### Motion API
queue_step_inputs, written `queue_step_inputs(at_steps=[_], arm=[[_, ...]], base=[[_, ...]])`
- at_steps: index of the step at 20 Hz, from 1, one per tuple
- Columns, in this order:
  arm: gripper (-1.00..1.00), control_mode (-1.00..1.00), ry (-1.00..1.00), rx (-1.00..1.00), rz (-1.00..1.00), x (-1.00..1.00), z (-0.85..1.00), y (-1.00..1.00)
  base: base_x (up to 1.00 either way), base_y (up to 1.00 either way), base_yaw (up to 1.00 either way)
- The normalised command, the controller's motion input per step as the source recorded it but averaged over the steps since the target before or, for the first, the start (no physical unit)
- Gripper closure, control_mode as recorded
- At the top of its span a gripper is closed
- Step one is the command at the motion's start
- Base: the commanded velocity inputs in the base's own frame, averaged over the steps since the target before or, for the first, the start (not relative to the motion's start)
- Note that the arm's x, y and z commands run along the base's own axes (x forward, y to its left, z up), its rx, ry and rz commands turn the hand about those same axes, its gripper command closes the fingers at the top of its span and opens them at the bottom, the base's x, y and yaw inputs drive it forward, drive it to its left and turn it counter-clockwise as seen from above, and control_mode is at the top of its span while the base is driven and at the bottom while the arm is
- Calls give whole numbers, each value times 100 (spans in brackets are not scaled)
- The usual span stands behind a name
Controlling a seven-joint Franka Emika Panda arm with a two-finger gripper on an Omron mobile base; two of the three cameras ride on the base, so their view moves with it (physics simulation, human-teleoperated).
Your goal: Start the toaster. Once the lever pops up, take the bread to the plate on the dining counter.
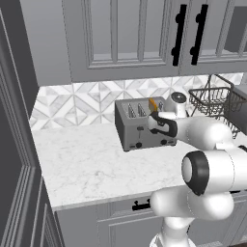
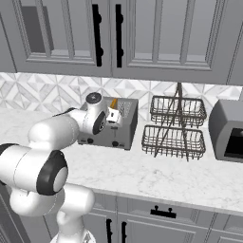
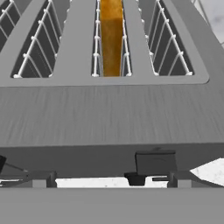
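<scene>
The grey four-slot toaster stands at the back of the marble worktop, against the tiled wall. The orange-tan bread sticks up from one of its right-hand slots. In the hand view I look down on the toaster's top, with the bread in the middle slot and a dark slide lever on the front below it. My gripper hovers over the toaster's front right edge, open and holding nothing. The plate and the dining counter are out of view.
A two-tier dark wire basket rack stands right of the toaster, and a grey boxy appliance beyond it. Upper cabinets hang low over the worktop. A tall cabinet side closes off the left.
</scene>
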Motion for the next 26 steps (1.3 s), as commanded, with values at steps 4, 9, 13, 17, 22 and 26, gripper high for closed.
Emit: queue_step_inputs(at_steps=[4,9,13,17,22,26], arm=[[-100,-100,0,0,0,1,-4,0],[-100,-100,0,0,0,2,-7,0],[-100,-100,0,0,0,11,-10,0],[-100,-100,0,0,0,12,-13,0],[-100,-100,0,0,0,2,-17,0],[-100,-100,0,0,0,0,-17,0]], base=[[0,0,0],[0,0,0],[0,0,0],[0,0,0],[0,0,0],[0,0,0]])
